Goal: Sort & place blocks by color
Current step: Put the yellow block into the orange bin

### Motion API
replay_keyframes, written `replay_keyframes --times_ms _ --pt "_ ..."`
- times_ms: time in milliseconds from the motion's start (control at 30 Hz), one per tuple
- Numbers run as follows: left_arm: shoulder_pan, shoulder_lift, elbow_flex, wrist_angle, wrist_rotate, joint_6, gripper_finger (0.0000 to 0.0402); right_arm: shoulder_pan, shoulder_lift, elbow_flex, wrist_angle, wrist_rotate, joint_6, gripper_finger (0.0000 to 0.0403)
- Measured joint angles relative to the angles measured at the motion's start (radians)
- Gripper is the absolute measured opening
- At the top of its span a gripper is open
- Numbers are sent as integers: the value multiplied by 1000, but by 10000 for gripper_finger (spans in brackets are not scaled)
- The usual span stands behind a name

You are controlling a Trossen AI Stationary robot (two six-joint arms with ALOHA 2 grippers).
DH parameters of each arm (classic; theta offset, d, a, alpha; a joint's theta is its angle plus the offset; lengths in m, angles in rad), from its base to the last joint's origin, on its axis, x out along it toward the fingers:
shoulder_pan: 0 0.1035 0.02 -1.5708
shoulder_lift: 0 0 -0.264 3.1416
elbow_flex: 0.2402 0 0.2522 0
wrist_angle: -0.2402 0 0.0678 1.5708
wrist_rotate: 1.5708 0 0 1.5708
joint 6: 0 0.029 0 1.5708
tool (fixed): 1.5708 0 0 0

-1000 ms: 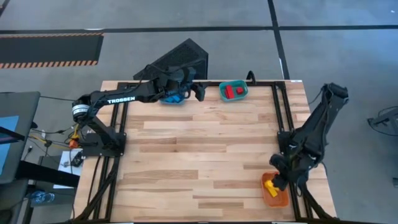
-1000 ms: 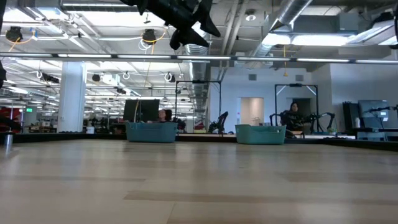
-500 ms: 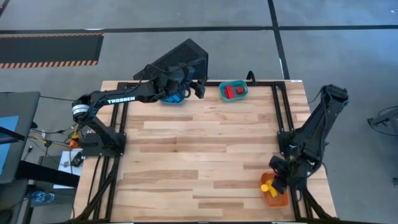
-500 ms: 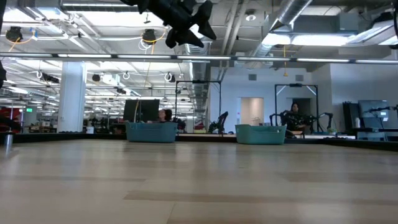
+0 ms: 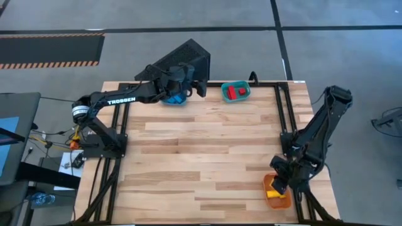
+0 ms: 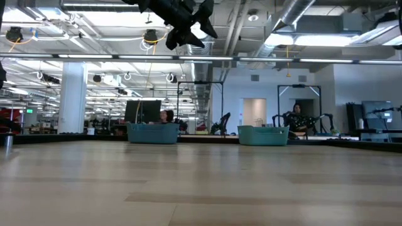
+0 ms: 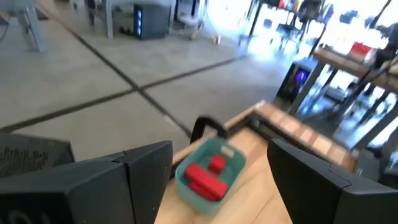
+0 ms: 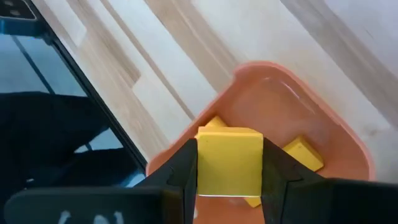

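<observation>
Right gripper (image 8: 229, 180): jaws clamped on a yellow block (image 8: 229, 160) over the orange bin (image 8: 311, 118), near right corner of the bench (image 5: 201, 157); bin partly hidden overhead
Left gripper (image 7: 217, 180): jaws apart, empty, far edge; teal bin (image 7: 193, 186) holds red blocks (image 7: 205, 177)

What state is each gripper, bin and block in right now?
right gripper: shut on a yellow block, above the orange bin.
orange bin: holds other yellow blocks.
left gripper: open, empty, raised near the blue bin.
teal bin: holds red blocks.
blue bin: holds blue blocks, partly hidden.
</observation>
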State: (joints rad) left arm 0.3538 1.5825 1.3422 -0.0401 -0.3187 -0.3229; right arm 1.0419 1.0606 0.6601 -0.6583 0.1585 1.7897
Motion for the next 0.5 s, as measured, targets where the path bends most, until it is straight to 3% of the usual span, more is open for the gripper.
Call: replay_keyframes --times_ms 267,500 --pt "1 -49 1 82 5 42 252 -3 -72 0 -3 2 -33 124" --pt "1 -86 2 111 -2 155 252 93 -118 0 -10 -33 -44 129"
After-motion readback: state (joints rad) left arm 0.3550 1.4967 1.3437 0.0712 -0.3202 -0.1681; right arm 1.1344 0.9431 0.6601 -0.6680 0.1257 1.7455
